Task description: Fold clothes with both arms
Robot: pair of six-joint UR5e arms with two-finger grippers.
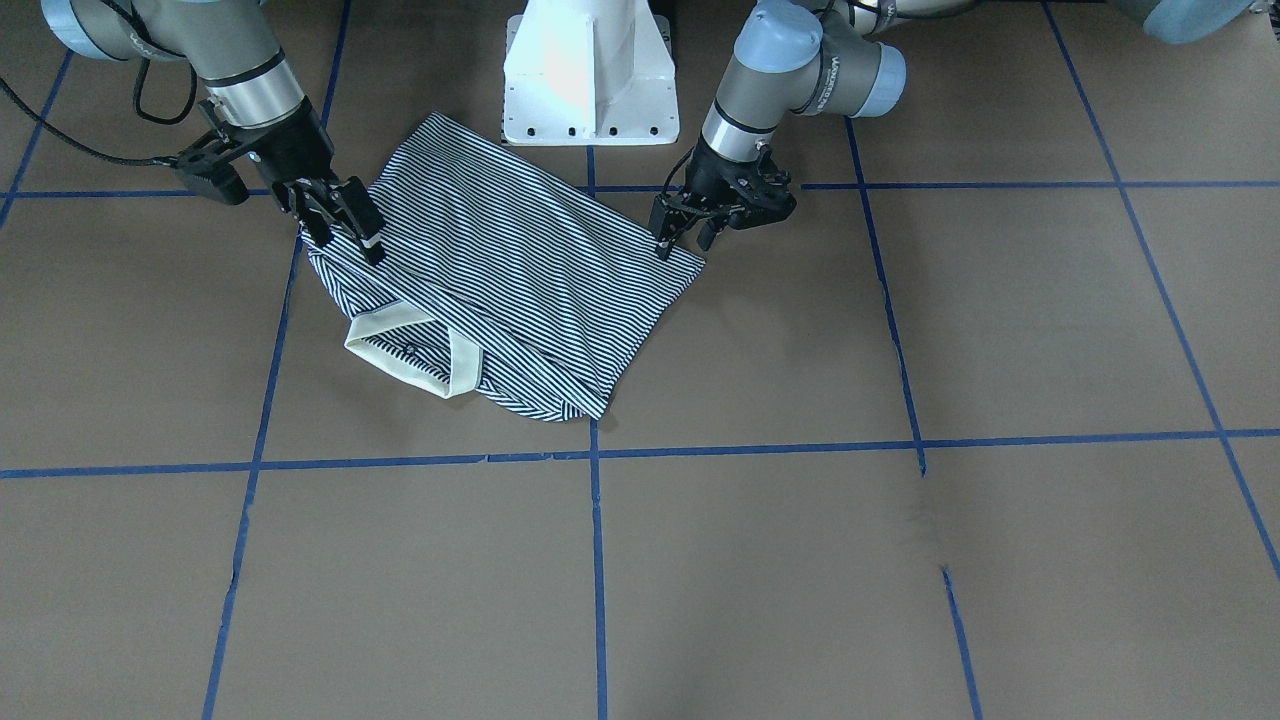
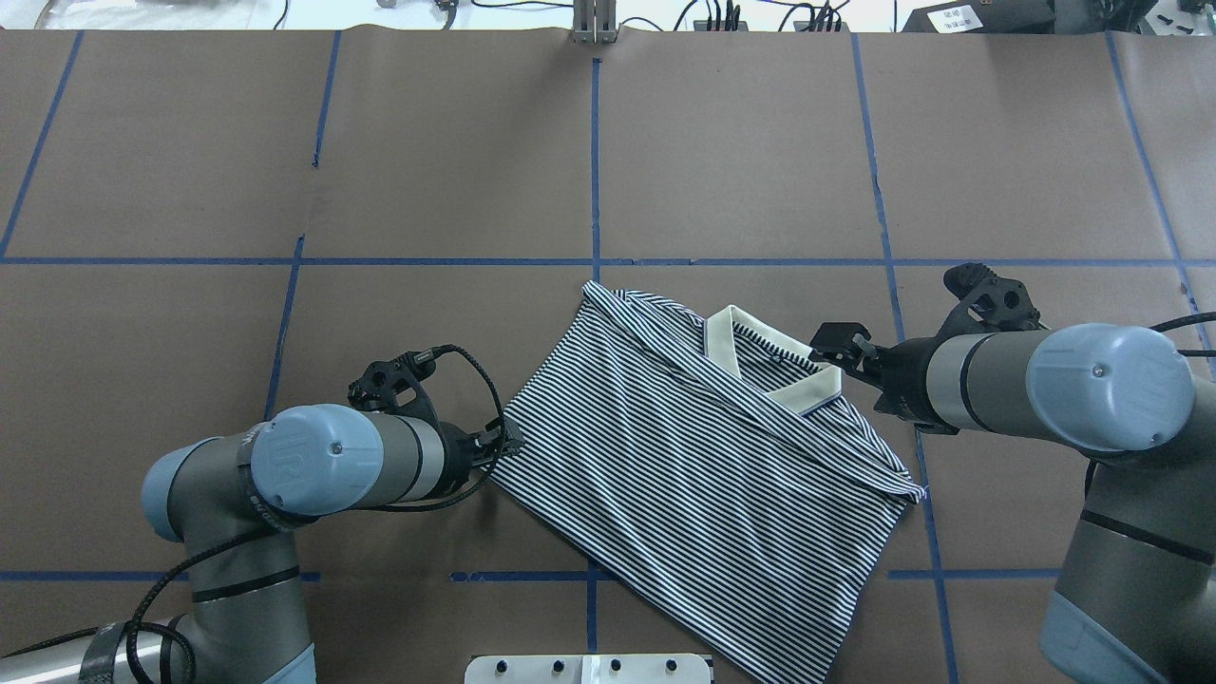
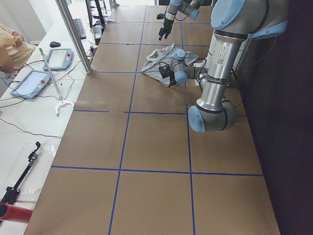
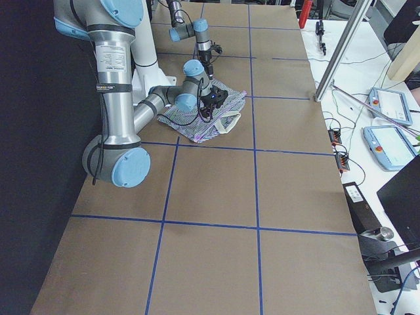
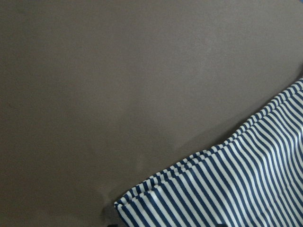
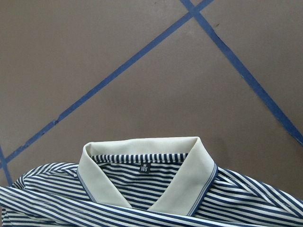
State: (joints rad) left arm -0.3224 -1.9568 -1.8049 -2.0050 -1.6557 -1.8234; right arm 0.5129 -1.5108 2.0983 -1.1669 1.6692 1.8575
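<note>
Right now the polo shirt (image 1: 510, 280) lies flat on the tabletop (image 1: 800, 560) between my two claws, hem towards the pedestal (image 1: 590, 70) and collar (image 1: 410, 350) away. The left claw (image 1: 684, 243) is fingers apart, apparently empty, touching the side corner. The right claw (image 1: 345, 238) is likewise apart and sits over the opposite edge, nearer the collar. Beyond lie only blue tape lines (image 1: 600, 452).

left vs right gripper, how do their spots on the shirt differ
The left gripper is at a striped corner of the polo shirt, far from the cream collar; the right gripper is near that collar. The left wrist camera sees only stripes, while the right one also sees the collar. The left is low at the shirt's edge, the right raised higher above it.
</note>
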